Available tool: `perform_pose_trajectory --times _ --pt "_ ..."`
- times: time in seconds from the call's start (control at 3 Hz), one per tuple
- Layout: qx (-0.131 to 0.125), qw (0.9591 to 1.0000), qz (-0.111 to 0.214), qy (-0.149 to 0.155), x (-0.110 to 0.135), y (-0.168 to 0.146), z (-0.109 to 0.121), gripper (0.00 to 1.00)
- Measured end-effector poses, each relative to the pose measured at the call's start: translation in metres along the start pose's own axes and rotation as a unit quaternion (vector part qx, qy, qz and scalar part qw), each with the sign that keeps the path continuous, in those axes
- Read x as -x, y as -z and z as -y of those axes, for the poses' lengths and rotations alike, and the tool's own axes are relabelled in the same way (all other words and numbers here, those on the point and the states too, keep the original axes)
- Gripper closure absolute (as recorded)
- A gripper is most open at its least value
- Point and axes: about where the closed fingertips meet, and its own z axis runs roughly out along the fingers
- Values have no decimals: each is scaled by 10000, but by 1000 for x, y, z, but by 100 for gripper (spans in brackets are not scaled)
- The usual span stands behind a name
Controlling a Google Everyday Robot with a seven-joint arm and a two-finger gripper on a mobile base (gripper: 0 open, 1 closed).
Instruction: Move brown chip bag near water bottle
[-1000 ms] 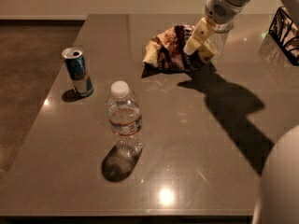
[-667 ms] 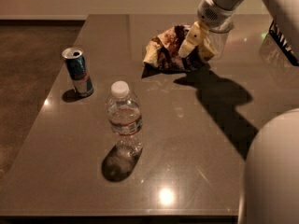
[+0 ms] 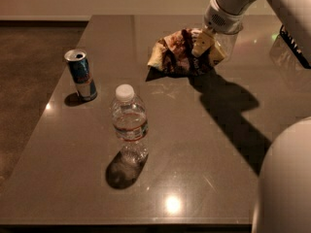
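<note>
The brown chip bag (image 3: 177, 52) lies crumpled at the far middle of the dark table (image 3: 204, 144). The water bottle (image 3: 129, 123) stands upright in front of it, toward the near left, well apart from the bag. My gripper (image 3: 208, 47) reaches down from the upper right onto the bag's right end. Its pale fingers (image 3: 200, 42) stand apart, with the bag's right edge between them. The bag rests on the table.
A blue-and-silver drink can (image 3: 80, 74) stands near the table's left edge. A black wire rack (image 3: 295, 47) sits at the far right. A clear glass-like shape (image 3: 229, 41) shows just behind the gripper. My own body (image 3: 286, 183) fills the lower right corner.
The gripper has moved left and down onto the right end of the chip bag. The bag has shifted slightly left; the bottle and can have not moved.
</note>
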Motion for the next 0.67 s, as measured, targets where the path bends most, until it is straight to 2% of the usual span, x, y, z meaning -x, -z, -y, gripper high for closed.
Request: perform_pose_trajectory --times 0.33,0.67 --pt "-31 9996 -38 296 -6 14 -19 72" --pt "22 9969 39 785 -7 36 -54 95"
